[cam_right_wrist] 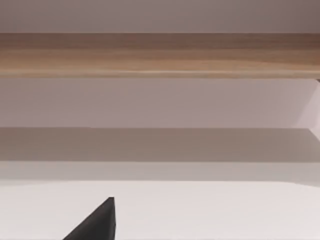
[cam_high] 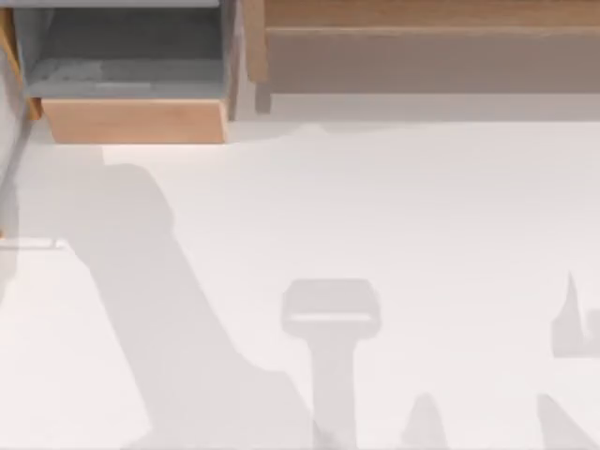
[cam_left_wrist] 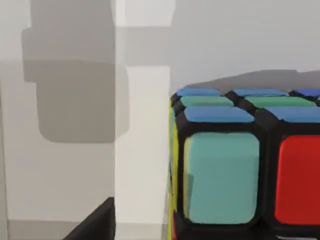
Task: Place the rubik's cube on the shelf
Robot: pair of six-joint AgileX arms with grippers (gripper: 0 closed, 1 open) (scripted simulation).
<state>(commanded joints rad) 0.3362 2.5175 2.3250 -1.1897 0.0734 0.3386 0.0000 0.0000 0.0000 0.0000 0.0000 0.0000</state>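
Observation:
The rubik's cube (cam_left_wrist: 240, 165) looms close in the left wrist view, with blue and green stickers on top, teal and red on the near face and yellow on its side. A dark part of my left gripper (cam_left_wrist: 95, 225) pokes in beside the cube, apart from it. The shelf (cam_high: 431, 14) runs along the back right of the table as a light-brown wooden ledge over a grey-brown front panel (cam_high: 431, 61). In the right wrist view the shelf (cam_right_wrist: 160, 55) spans the whole width ahead of my right gripper (cam_right_wrist: 95, 222), across a stretch of white table.
A smaller wooden box (cam_high: 131, 120) with a grey interior stands at the back left, next to the shelf's left end. The white table (cam_high: 394, 206) carries only the arms' shadows across its middle and front.

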